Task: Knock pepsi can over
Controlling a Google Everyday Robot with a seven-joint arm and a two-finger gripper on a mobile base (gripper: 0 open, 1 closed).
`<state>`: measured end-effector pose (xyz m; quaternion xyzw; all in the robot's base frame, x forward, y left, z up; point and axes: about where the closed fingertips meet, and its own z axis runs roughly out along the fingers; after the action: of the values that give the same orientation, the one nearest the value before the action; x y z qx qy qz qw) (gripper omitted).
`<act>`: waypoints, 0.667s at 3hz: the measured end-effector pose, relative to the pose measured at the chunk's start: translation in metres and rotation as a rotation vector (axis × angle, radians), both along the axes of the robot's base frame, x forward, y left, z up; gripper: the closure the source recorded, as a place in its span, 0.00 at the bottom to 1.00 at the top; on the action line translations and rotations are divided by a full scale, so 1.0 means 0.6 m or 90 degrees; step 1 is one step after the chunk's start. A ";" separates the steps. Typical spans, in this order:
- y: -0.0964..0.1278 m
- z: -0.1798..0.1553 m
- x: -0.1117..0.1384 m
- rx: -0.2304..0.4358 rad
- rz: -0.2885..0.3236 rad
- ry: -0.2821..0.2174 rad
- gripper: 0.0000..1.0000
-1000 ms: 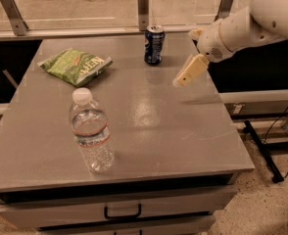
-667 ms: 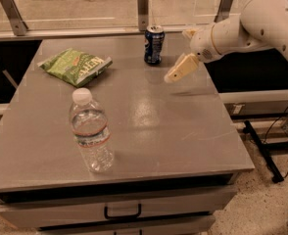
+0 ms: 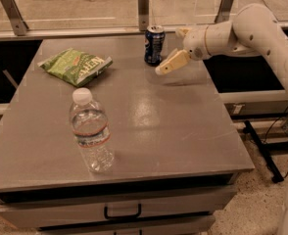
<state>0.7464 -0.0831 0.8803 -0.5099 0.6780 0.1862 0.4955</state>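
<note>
The robot's arm (image 3: 254, 28) is a thick, smooth, off-white tube with rounded joints and a few small dark screw holes. Its pale tan end effector (image 3: 171, 61) sits just right of the dark blue aluminium pepsi can (image 3: 154, 44).

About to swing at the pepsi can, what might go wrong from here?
The gripper hangs beside the pepsi can, at about its mid-height: a push there may slide it rather than tip it. The can stands close to the far edge of the table, so once toppled it may roll off.
</note>
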 end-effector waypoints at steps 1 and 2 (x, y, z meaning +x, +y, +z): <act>0.042 0.016 0.000 0.060 0.038 -0.002 0.00; 0.100 0.051 -0.015 0.120 0.091 -0.007 0.00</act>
<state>0.7373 -0.0231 0.9106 -0.5090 0.6170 0.2811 0.5303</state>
